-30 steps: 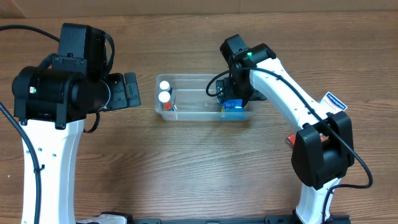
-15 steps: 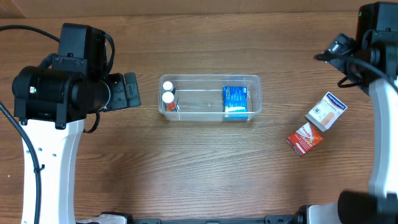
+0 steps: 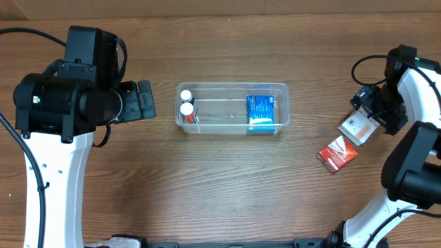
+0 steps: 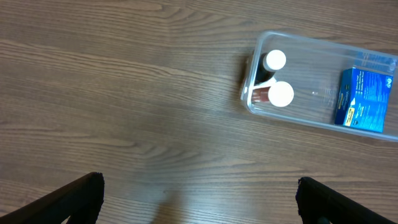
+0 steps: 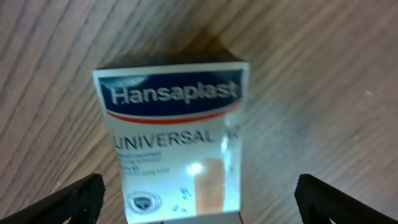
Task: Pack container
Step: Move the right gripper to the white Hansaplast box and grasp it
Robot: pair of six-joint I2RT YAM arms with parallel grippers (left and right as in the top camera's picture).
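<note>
From overhead, one clear plastic rectangular container (image 3: 220,114) sits mid-table, holding two white-capped small bottles (image 3: 186,102) at its left end and one blue cardboard box (image 3: 260,111) at its right end. Two more boxes lie on the wood well to the right of it: one white box with a blue band (image 3: 358,127) and one red box (image 3: 337,153), whose print is too small to read. The left gripper (image 3: 145,101) hangs left of the container, apart from it. The right gripper (image 3: 375,111) is over the white box.

In the left wrist view, the left gripper's two fingers (image 4: 74,199) are spread wide with only bare table between them. The container lies at upper right; the blue box's text is illegible.

In the right wrist view, the white box reads "Hansaplast" and "UNIVERSAL". The right gripper's fingers (image 5: 68,199) stand wide apart on either side of it, not clamped.
</note>
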